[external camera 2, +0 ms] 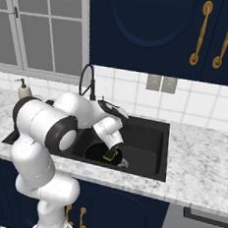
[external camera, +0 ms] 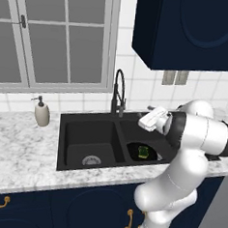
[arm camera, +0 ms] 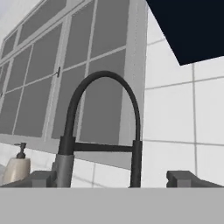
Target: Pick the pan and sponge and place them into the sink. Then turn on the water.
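Facing the faucet [arm camera: 103, 131], the gripper [arm camera: 111, 179] stood with its jaws spread wide and nothing between them, its finger tips [arm camera: 41, 178] framing the arched black neck. Below the hand, the pan [external camera: 141, 153] lay in the right basin of the sink [external camera: 86, 121], with the sponge [external camera: 143, 151] resting inside it. A cream soap dispenser [external camera: 41, 112] stood on the marble counter [external camera: 21, 152] left of the sink, beneath the window [external camera: 54, 33].

Even, bright rendered light with no glare or blur, soft shading inside the sink [external camera: 84, 142], everything sharp to the edges.
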Tool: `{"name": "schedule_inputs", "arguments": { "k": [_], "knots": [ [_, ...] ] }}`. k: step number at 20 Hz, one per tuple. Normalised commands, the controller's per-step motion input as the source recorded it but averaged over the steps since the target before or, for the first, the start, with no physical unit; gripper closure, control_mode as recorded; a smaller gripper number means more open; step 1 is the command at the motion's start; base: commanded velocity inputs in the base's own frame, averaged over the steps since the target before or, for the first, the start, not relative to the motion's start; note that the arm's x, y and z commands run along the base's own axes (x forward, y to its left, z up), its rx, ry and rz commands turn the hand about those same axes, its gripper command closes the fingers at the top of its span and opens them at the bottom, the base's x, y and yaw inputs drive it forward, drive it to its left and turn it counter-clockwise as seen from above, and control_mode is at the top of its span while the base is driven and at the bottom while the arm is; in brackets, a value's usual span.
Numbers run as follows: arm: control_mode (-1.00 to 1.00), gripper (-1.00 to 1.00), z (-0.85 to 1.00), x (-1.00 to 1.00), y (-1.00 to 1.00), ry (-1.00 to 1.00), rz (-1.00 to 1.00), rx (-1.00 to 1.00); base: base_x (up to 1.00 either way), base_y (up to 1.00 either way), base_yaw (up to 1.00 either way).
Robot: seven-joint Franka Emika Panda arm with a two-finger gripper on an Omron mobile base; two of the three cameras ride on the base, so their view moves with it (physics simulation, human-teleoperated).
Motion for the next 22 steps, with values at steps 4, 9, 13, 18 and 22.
{"name": "schedule_inputs", "arguments": {
  "k": [4, 9, 13, 18, 22],
  "knots": [
    [-1.0, -1.0, -0.09, 0.31, 0.0, 0.03, 0.0, 0.1, 0.0, 0.0, 0.0],
    [-1.0, -1.0, -0.17, 0.34, 0.0, 0.0, 0.0, 0.03, 0.0, 0.0, 0.0],
    [-1.0, -1.0, -0.32, 0.36, 0.0, 0.0, 0.0, -0.01, 0.0, 0.0, 0.0],
    [-1.0, -1.0, -0.14, 0.34, 0.0, 0.01, 0.02, -0.01, 0.0, 0.0, 0.0],
    [-1.0, -1.0, -0.08, 0.37, 0.0, 0.05, 0.02, 0.0, 0.0, 0.0, 0.0]
  ]
}}
